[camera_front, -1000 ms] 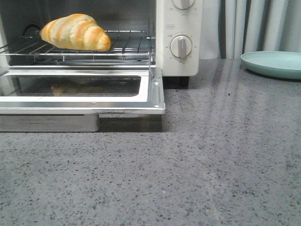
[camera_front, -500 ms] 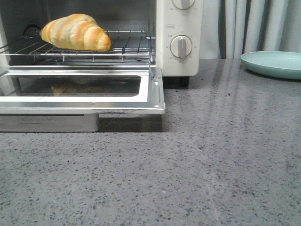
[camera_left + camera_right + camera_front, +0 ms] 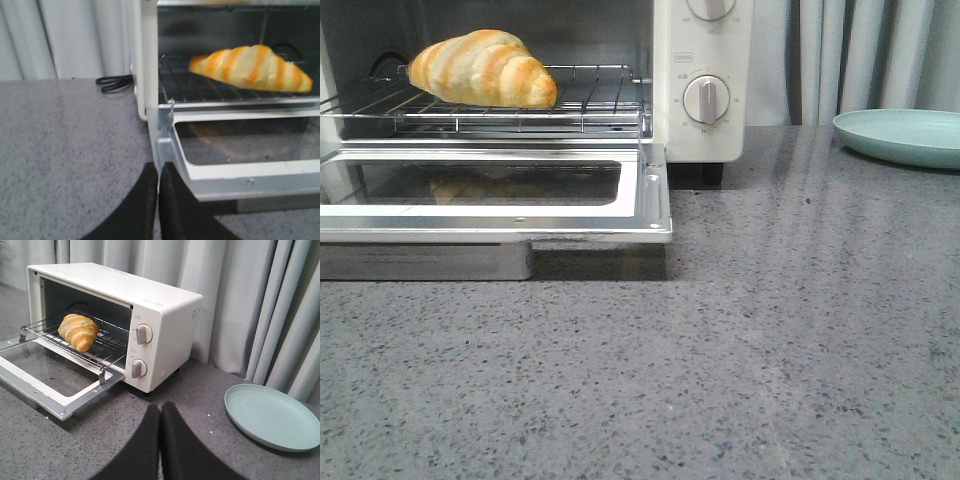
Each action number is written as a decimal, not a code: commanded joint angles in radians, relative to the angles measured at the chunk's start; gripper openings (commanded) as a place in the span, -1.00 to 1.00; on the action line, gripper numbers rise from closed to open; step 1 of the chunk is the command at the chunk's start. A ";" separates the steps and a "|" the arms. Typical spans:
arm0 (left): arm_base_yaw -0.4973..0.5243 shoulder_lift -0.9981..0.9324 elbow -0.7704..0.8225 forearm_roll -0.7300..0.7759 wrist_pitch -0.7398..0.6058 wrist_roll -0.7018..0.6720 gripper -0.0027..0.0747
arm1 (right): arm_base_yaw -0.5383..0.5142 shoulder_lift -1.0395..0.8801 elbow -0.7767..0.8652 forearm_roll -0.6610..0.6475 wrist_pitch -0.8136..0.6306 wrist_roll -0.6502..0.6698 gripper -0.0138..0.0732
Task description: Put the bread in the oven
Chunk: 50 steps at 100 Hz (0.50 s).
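The bread [image 3: 485, 68], a golden-orange striped croissant roll, lies on the wire rack [image 3: 590, 98] inside the cream-white oven [image 3: 705, 120]. The oven's glass door [image 3: 490, 195] hangs open and flat. The bread also shows in the left wrist view [image 3: 252, 67] and the right wrist view [image 3: 79, 331]. My left gripper [image 3: 158, 172] is shut and empty, close to the near corner of the open door [image 3: 167, 150]. My right gripper [image 3: 160, 412] is shut and empty, above the counter between the oven [image 3: 165, 325] and the plate. Neither gripper shows in the front view.
A pale green plate [image 3: 900, 135] sits on the counter to the right of the oven, also in the right wrist view [image 3: 272, 415]. A black cable [image 3: 112, 82] lies beside the oven's left side. Grey curtains hang behind.
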 commanded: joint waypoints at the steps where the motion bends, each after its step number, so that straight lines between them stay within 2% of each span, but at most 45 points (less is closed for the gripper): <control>1: 0.010 -0.041 0.052 0.060 -0.118 -0.091 -0.99 | -0.007 0.025 -0.022 -0.014 -0.072 0.005 -0.82; 14: 0.010 -0.102 0.125 0.055 -0.095 -0.091 -0.99 | -0.007 0.025 -0.022 -0.014 -0.072 0.005 -0.82; 38: 0.010 -0.149 0.153 0.027 0.083 -0.091 -0.99 | -0.007 0.025 -0.022 -0.014 -0.072 0.005 -0.82; 50: 0.010 -0.149 0.153 0.027 0.090 -0.091 -0.99 | -0.007 0.025 -0.022 -0.014 -0.072 0.005 -0.82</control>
